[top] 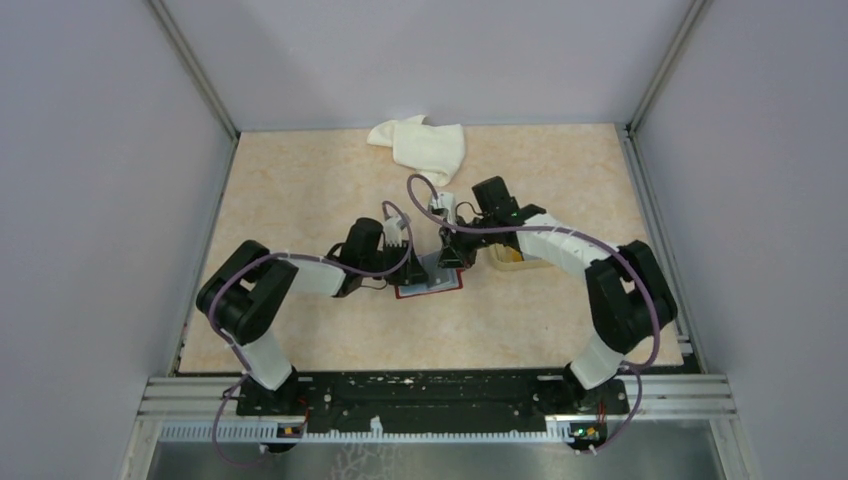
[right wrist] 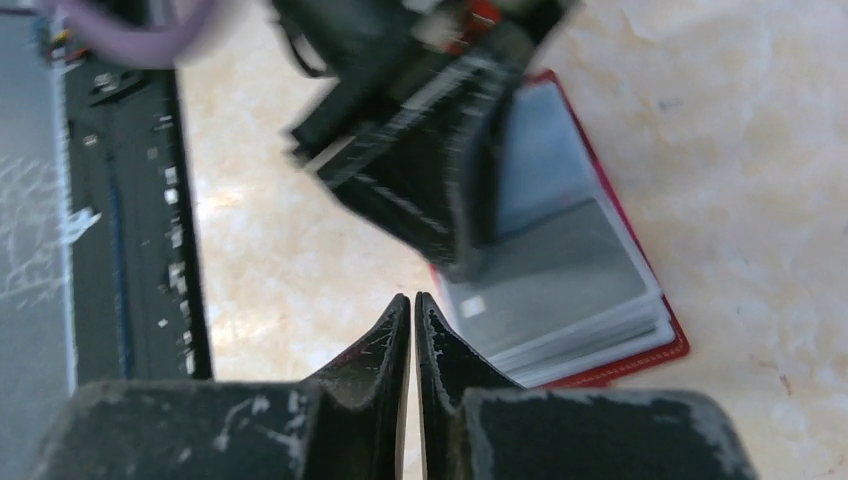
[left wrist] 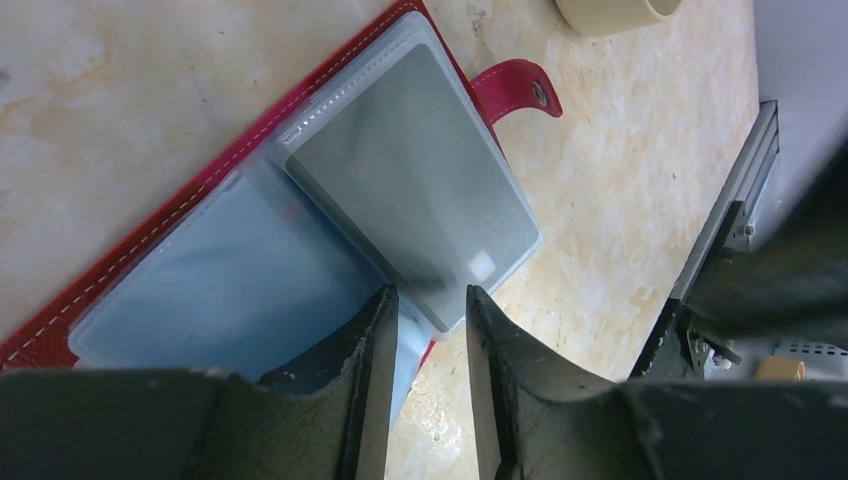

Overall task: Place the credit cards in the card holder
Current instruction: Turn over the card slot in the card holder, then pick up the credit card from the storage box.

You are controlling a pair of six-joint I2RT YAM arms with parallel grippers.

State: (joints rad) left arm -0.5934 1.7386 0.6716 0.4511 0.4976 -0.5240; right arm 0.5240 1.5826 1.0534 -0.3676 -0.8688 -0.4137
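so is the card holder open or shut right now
Open: the card holder lies spread flat on the table, its clear sleeves facing up and the snap tab unfastened.

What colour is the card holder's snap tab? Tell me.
Red, with a dark round snap. The snap tab shows best in the left wrist view.

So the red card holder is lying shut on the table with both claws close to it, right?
Not quite: the card holder is lying open, not shut. The left wrist view shows its clear sleeves spread and the snap tab undone. It is on the table, with the left claw and right claw close to it.
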